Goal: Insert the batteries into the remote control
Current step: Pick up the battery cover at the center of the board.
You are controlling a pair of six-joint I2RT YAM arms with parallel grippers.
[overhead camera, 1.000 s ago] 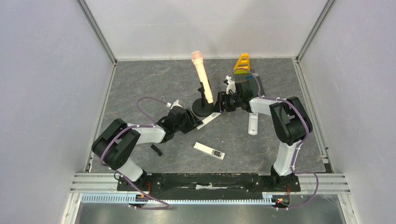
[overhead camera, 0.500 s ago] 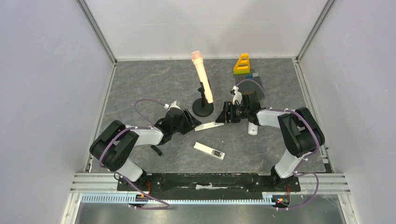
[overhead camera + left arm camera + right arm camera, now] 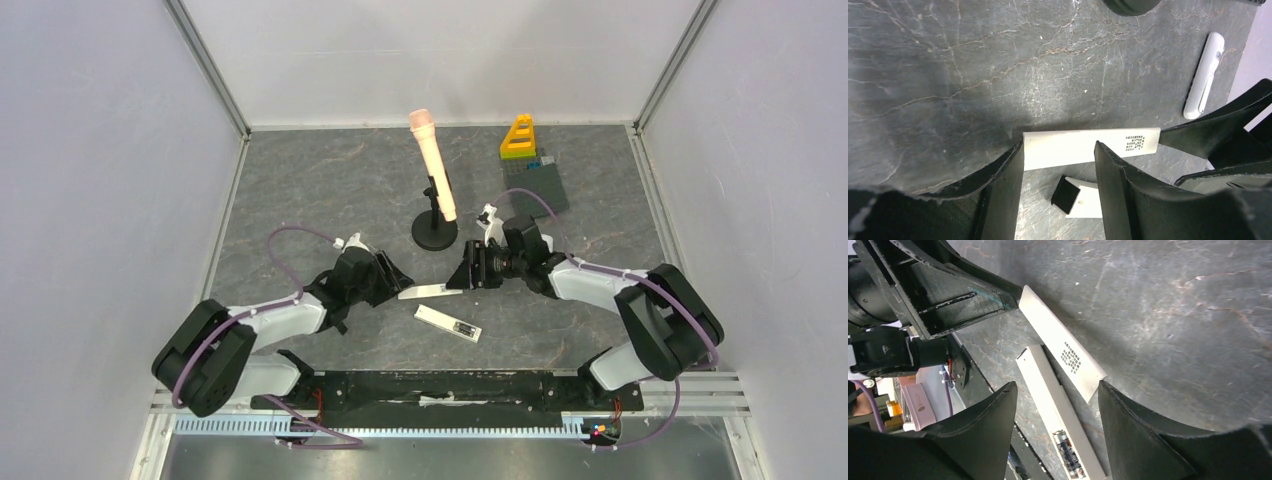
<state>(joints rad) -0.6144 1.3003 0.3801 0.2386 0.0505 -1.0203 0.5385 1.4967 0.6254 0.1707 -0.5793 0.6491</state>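
An open-backed white remote (image 3: pixel 440 319) lies flat on the table. Its compartment holds something dark with orange (image 3: pixel 1068 456), apparently a battery. No loose batteries show. A flat white cover (image 3: pixel 425 292) is held up just beyond it, between my two grippers. My left gripper (image 3: pixel 393 283) has its jaws apart. In the left wrist view (image 3: pixel 1058 145) the cover (image 3: pixel 1063 150) sits crosswise at the fingertips, its end against the left finger. My right gripper (image 3: pixel 463 272) is open, and the cover's other end (image 3: pixel 1088 375) is beside one fingertip. A second white remote (image 3: pixel 1204 75) lies to the right.
A pink microphone (image 3: pixel 433 165) leans on a black round stand (image 3: pixel 435 235) just behind the grippers. A grey tray (image 3: pixel 545 185) with a yellow triangular piece (image 3: pixel 518 138) sits at the back right. White walls enclose the table.
Both grippers and the white cover between them have moved toward the near edge, away from the stand's base. The cover is now held up close beside the open remote.
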